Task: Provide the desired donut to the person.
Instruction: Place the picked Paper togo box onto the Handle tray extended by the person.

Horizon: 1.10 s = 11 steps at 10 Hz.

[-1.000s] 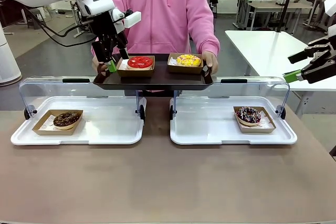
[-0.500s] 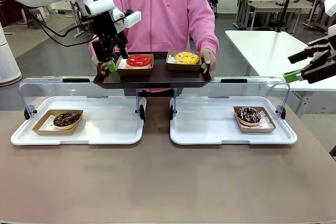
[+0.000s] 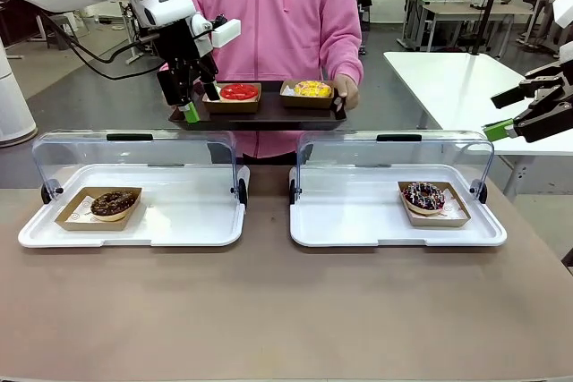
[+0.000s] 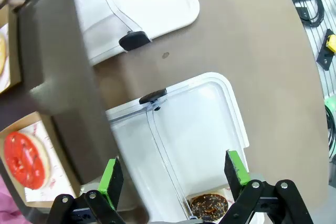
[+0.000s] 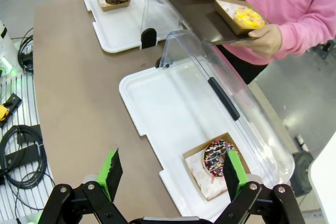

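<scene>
1. Since a second ago the person (image 3: 269, 15) has drawn the dark tray (image 3: 260, 116) up and back from the display cases; it sat just over the lid tops then and now floats clear above them, closer to the pink sweatshirt.
2. Both arms hold where they were. The left gripper (image 3: 204, 103) hangs at the tray's left end beside the red-glazed donut (image 3: 239, 91), fingers spread and grasping nothing; whether a finger touches the tray I cannot tell.
3. Out at the far right, the right gripper (image 3: 501, 114) hovers off the table edge, also spread and empty.
4. A brown table (image 3: 269, 310) carries two white cases with raised clear lids: the left case (image 3: 179, 230) holds a chocolate donut (image 3: 113, 203) in a cardboard boat, the right case (image 3: 358, 230) a sprinkled chocolate donut (image 3: 424, 195).
5. Behind the person lie a grey floor, white tables and other workstations.
6. On the tray, the yellow-iced donut (image 3: 312, 89) sits right of the red one, near the person's hand (image 3: 347, 93).
7. Seen from the left wrist, the tray's top side crosses above the cases, with the red donut (image 4: 25, 160) at the lower left and the chocolate donut (image 4: 209, 205) between the green pads (image 4: 112, 181).
8. From the right wrist, cables (image 5: 18, 150) lie beside the table, and the hand (image 5: 268, 39) grips the tray's corner under the yellow donut (image 5: 248, 18).
</scene>
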Tool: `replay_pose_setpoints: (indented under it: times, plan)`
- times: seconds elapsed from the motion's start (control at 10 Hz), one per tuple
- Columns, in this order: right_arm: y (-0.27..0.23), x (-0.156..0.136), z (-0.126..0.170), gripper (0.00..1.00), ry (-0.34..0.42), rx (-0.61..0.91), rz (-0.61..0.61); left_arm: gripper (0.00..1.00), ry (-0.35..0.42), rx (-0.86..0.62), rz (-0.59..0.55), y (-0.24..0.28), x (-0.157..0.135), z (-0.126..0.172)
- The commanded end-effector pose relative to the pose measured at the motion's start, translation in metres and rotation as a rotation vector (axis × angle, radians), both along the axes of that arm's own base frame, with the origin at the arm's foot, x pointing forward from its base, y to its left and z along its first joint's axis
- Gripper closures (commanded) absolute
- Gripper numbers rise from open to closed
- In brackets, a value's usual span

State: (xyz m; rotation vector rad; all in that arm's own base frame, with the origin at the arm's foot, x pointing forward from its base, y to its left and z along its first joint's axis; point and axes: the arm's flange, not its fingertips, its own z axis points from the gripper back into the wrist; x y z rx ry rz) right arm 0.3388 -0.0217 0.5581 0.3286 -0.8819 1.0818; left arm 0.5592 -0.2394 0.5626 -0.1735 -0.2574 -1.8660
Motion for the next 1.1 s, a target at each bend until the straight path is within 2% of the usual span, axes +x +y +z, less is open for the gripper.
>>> replay_pose_setpoints:
  times: [0.0, 0.1, 0.2, 0.3, 0.4, 0.5, 0.6, 0.7, 0.9, 1.0]
  plan:
    - [0.000, 0.000, -0.002, 0.00, 0.003, -0.002, 0.001, 0.00, -0.009, 0.005, 0.010, 0.001, 0.001, 0.001]
    - [0.000, 0.000, -0.002, 0.00, 0.003, -0.002, 0.001, 0.00, 0.000, 0.000, 0.000, 0.000, 0.000, 0.000]
    - [0.000, 0.000, -0.002, 0.00, 0.003, -0.002, 0.001, 0.00, -0.047, -0.023, 0.087, 0.021, -0.031, 0.020]
    - [0.000, 0.000, -0.002, 0.00, 0.003, -0.002, 0.001, 0.00, -0.031, -0.079, 0.184, 0.055, -0.060, 0.031]
    - [0.000, 0.000, -0.002, 0.00, 0.003, -0.002, 0.001, 0.00, 0.042, -0.161, 0.293, 0.093, -0.086, 0.030]
    - [0.000, 0.000, -0.002, 0.00, 0.003, -0.002, 0.001, 0.00, 0.094, -0.232, 0.372, 0.121, -0.104, 0.024]
    - [0.000, 0.000, -0.002, 0.00, 0.003, -0.002, 0.001, 0.00, 0.117, -0.292, 0.511, 0.143, -0.121, 0.016]
    - [0.000, 0.000, -0.002, 0.00, 0.003, -0.002, 0.001, 0.00, 0.135, -0.398, 0.589, 0.164, -0.135, 0.007]
    - [0.000, 0.000, -0.002, 0.00, 0.003, -0.002, 0.001, 0.00, 0.119, -0.515, 0.687, 0.197, -0.169, -0.015]
    - [0.000, 0.000, -0.002, 0.00, 0.003, -0.002, 0.001, 0.00, 0.092, -0.545, 0.687, 0.214, -0.185, -0.024]
